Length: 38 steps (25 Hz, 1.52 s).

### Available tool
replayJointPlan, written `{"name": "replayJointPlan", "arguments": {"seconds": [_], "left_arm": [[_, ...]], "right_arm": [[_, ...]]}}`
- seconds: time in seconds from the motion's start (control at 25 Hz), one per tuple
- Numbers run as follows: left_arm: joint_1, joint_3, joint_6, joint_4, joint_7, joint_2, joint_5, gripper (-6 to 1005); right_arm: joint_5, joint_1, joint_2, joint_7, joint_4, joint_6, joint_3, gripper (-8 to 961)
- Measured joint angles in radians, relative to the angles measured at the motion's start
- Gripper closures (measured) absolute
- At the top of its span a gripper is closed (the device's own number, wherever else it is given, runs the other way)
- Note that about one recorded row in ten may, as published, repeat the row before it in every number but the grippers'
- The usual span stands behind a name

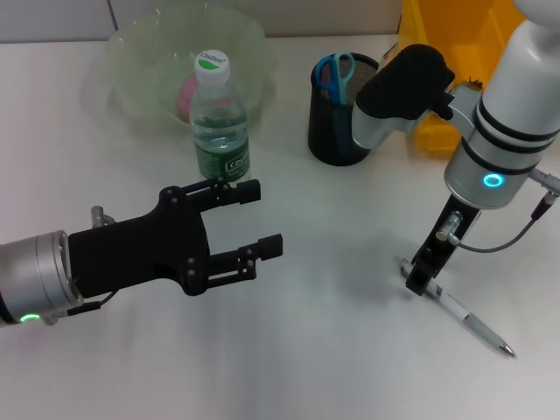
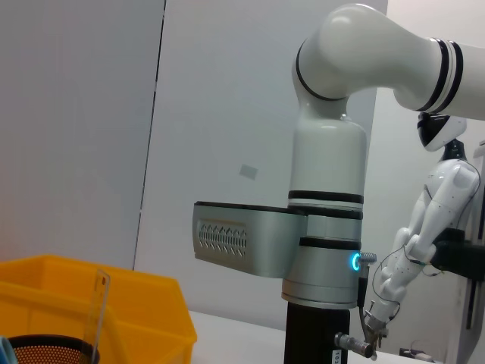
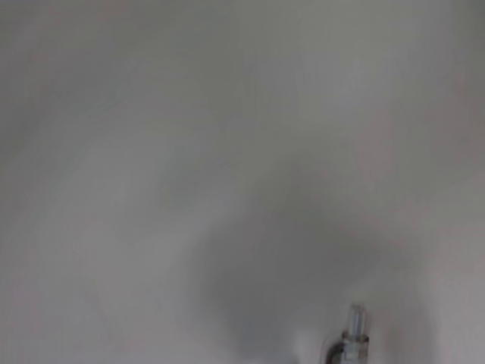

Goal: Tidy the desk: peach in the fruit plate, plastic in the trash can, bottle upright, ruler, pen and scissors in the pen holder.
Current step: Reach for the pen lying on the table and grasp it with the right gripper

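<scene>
A white and silver pen (image 1: 468, 319) lies on the table at the right. My right gripper (image 1: 421, 281) points straight down onto the pen's far end. My left gripper (image 1: 265, 219) hovers open and empty just in front of the bottle (image 1: 219, 122), which stands upright with a green label. A pink peach (image 1: 186, 94) lies in the translucent green fruit plate (image 1: 131, 61). Blue scissors (image 1: 334, 72) stand in the black mesh pen holder (image 1: 337, 131). A clear ruler (image 2: 100, 303) rises from the pen holder (image 2: 45, 350) in the left wrist view. Plastic is in view.
A yellow bin (image 1: 437, 61) stands behind the pen holder at the back right, also seen as the yellow bin (image 2: 144, 315) in the left wrist view. The right arm's white body (image 2: 326, 220) rises over the pen. The right wrist view shows blurred table surface and the pen's end.
</scene>
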Motion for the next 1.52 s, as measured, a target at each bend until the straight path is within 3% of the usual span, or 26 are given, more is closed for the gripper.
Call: {"name": "replayJointPlan", "arguments": {"seconds": [1.52], "left_arm": [[0.002, 0.001, -0.009, -0.001, 0.009, -0.002, -0.007, 276]], "right_arm": [[0.025, -0.006, 0.000, 0.001, 0.005, 0.027, -0.012, 442]]}}
